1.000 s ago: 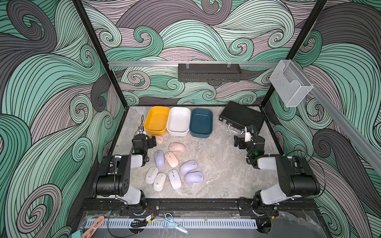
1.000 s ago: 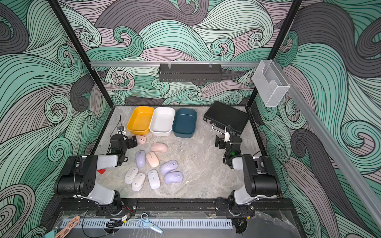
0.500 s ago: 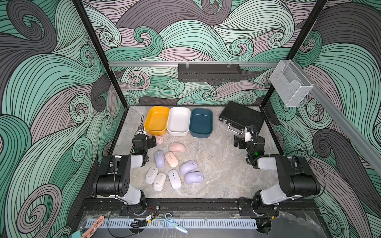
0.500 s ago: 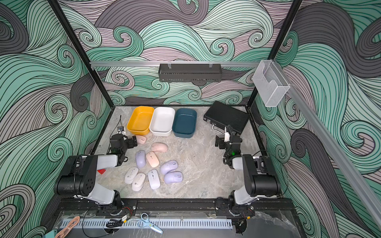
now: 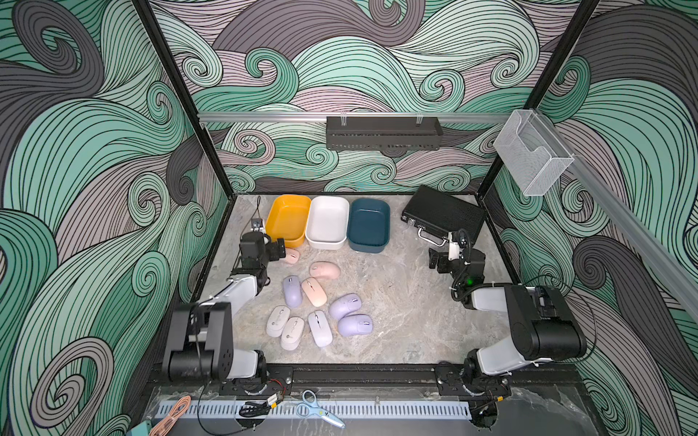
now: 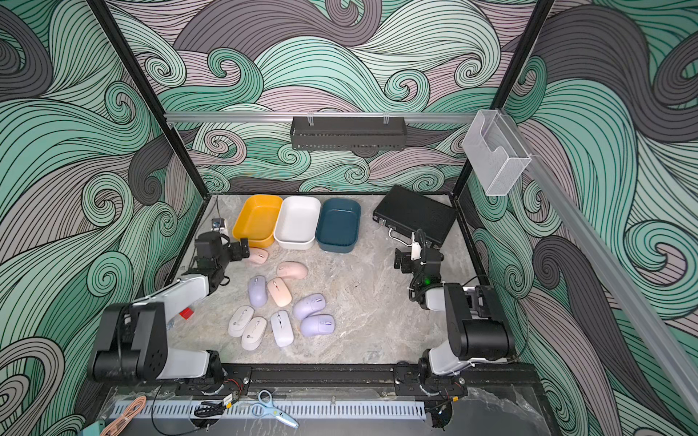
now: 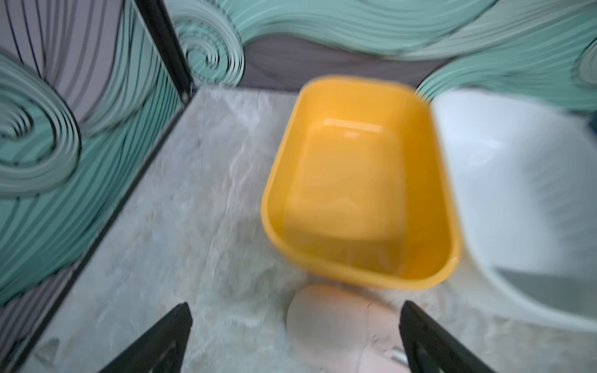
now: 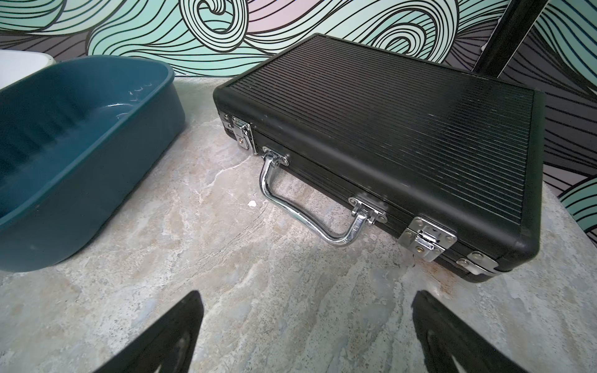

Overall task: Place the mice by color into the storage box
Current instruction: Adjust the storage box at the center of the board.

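Centring the wide-open, empty left gripper (image 7: 295,306) over the pink mouse (image 5: 291,256) before pinching looks wise, yellow bin (image 5: 288,219) at its 12 o'clock; right gripper (image 8: 307,294) likewise agape, empty.

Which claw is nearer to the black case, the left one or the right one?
Right. The right claw is just in front of the black case, facing its handle side. The left claw is far off, at a pink mouse beside the yellow bin.

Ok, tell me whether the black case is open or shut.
Shut. The black case lies flat, lid seated on its base, no gap showing.
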{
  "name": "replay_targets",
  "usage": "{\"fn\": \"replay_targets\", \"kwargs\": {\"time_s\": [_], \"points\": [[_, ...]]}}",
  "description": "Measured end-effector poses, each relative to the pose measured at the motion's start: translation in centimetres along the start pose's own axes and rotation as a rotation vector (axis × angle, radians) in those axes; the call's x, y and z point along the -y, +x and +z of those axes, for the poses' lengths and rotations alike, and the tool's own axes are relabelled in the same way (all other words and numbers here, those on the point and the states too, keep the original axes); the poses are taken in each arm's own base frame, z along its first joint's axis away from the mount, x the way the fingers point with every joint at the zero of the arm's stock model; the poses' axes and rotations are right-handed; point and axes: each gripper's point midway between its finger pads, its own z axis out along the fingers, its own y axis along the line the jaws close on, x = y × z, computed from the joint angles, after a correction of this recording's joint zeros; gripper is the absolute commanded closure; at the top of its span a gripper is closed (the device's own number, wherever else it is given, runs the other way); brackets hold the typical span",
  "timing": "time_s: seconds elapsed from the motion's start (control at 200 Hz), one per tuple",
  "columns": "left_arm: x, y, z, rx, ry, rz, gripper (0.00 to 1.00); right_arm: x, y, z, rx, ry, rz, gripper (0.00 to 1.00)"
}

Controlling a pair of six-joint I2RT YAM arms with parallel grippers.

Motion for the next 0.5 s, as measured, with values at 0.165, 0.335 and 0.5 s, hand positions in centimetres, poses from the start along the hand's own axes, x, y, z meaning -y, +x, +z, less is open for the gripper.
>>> {"fn": "replay_targets", "kwargs": {"time_s": [0.165,0.335,0.5], "points": [[1.0,-15.7,-7.3,0.258,0.072,-0.098,0.02,0.0,0.0,0.0,0.0,0.0,0.0,0.0],[0.8,-23.8,-12.7,0.326,0.098,-0.261,0.02,0.7,-1.2,-0.2,-0.072,0.071,0.012,0.0],[0.5,-20.1,-11.1,0.221,0.083,-0.406,0.01,1.4,-15.6,-2.6,0.016,0.119,0.153,0.0]]}}
